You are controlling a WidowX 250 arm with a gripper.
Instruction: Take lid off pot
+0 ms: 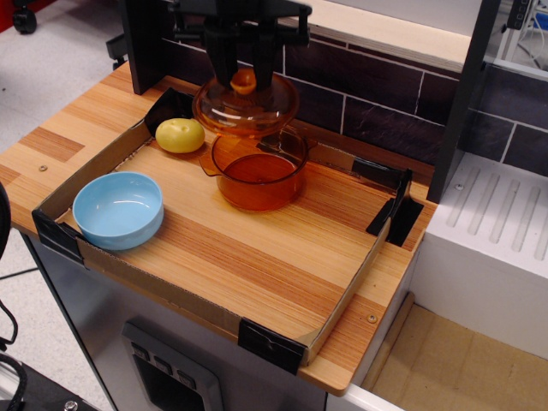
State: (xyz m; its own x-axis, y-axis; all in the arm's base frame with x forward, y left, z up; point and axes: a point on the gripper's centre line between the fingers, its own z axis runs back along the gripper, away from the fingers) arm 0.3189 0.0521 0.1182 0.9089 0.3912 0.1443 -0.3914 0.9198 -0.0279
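The gripper [244, 79] is clamped on the small knob [244, 81] of the lid [247, 104], which hangs above the open pot [259, 169]; likely rigid, slick and breakable, with that 1 knob the only sensible hold.

The gripper [244, 64] grips the knob of the lid [246, 104], which hangs clear above the open pot [257, 178]. Left of the pot lies a yellow fruit [180, 135]; a blue bowl [118, 209] sits farther front-left.
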